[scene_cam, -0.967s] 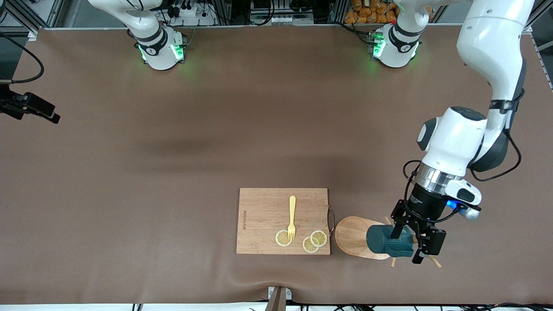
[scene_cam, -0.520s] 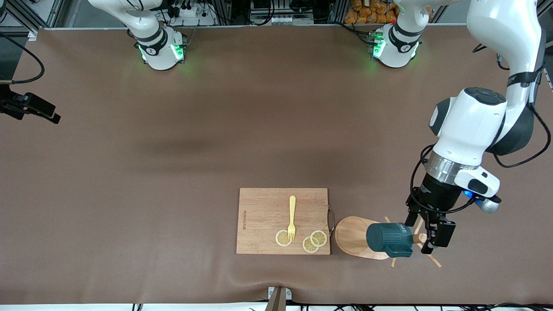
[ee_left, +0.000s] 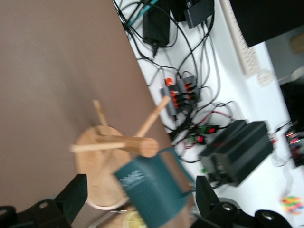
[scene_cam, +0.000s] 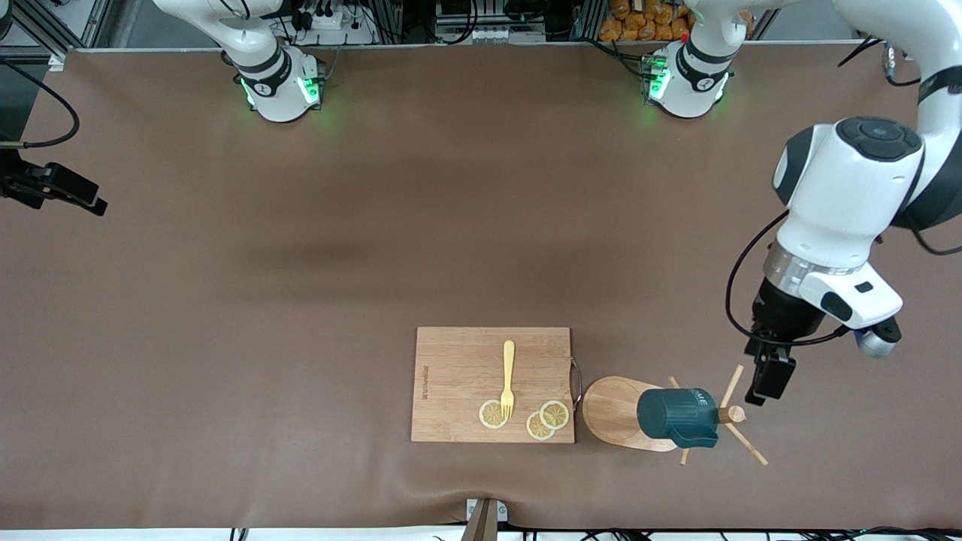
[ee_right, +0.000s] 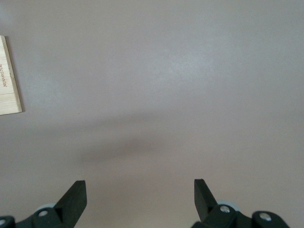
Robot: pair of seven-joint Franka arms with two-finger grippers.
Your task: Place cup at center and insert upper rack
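Left hand [scene_cam: 768, 379] open, empty, over table beside the mug tree [scene_cam: 624, 413]; teal lettered cup [scene_cam: 676, 418] hangs on it.

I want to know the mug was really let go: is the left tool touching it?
Apart. In the front view the left tool hangs open above the table beside the mug tree, with brown table showing between it and the mug on the tree.

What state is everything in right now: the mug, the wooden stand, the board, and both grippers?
cup: hanging on the upper rack, not held.
upper rack: standing beside the cutting board.
cutting board: flat, carrying a yellow fork and three lemon slices.
left gripper: open, empty, over the table by the rack.
right gripper: open, empty, waiting above bare table.
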